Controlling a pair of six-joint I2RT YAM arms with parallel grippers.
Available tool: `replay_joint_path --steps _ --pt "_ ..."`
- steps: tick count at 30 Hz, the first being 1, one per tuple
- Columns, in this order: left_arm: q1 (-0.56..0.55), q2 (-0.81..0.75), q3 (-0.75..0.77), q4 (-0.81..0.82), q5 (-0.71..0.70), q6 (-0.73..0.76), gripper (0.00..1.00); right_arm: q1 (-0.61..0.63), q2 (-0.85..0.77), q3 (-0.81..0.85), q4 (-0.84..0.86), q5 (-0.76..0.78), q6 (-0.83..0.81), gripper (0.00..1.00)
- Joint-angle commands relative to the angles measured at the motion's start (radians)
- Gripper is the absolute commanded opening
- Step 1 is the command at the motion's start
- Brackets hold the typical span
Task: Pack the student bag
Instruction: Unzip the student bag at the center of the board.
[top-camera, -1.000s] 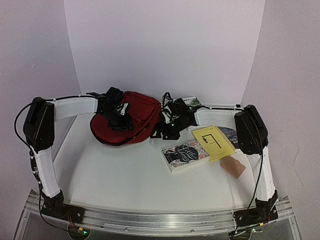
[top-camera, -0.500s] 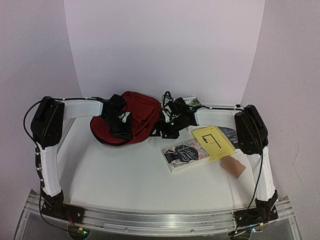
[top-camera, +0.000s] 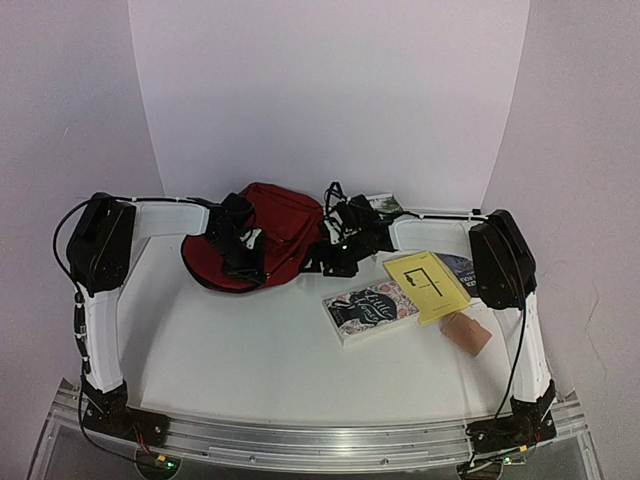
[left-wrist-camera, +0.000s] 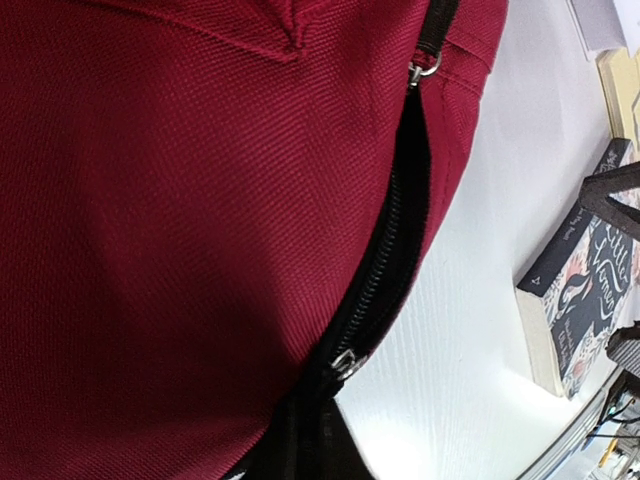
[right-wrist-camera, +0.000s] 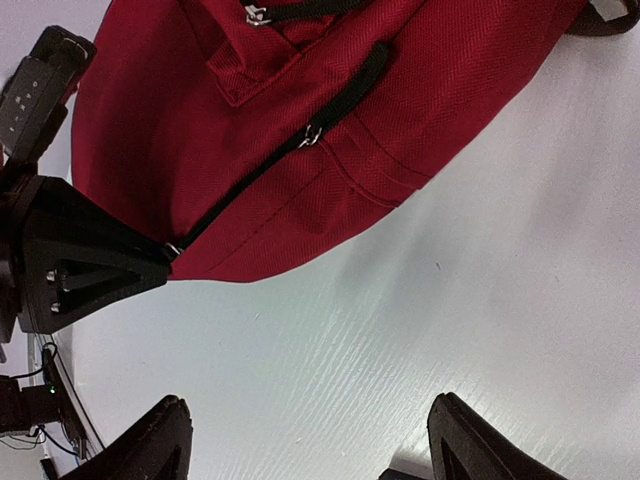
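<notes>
Left gripper (right-wrist-camera: 155, 262): closed, at the left edge of the right wrist view; it appears to be clamped on the zip pull (left-wrist-camera: 345, 362) at the lower end of a black zip, though the contact itself is partly hidden.
Right gripper (right-wrist-camera: 310, 425): spread wide, nothing held; hung over bare table (top-camera: 250, 350) just beside the bag.
Student bag (top-camera: 280, 225): laid at upper centre-left of the top view, near the back wall; dark red woven fabric, coarse-grained, soft and slumped; black zips with small metal rings; black straps.
Progress: judged to be at the opening step; the zip is seen partly open; nothing is seen packed.
Left to pack, at right of the top view: a patterned paperback (top-camera: 370, 308); a yellow booklet (top-camera: 425, 285); a dark book (top-camera: 458, 265) beneath it; a tan block (top-camera: 466, 333); all flat, rectangular, stiff-edged.
</notes>
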Motion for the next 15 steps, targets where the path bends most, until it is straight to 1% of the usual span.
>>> replay_joint_path --steps 1,8,12,15 --pt "-0.004 -0.08 -0.021 0.029 0.031 -0.018 0.0 0.001 0.01 -0.007 0.028 -0.016 0.009 0.81" --pt "-0.01 -0.17 -0.071 0.049 0.053 -0.03 0.0 0.001 0.025 0.0 0.054 -0.046 0.058 0.81" --pt "-0.031 -0.197 -0.095 0.071 0.08 -0.026 0.0 0.001 0.043 0.008 0.103 -0.091 0.131 0.87" --pt "-0.038 -0.208 -0.125 0.113 0.101 -0.038 0.0 0.004 0.072 0.032 0.131 -0.133 0.208 0.89"
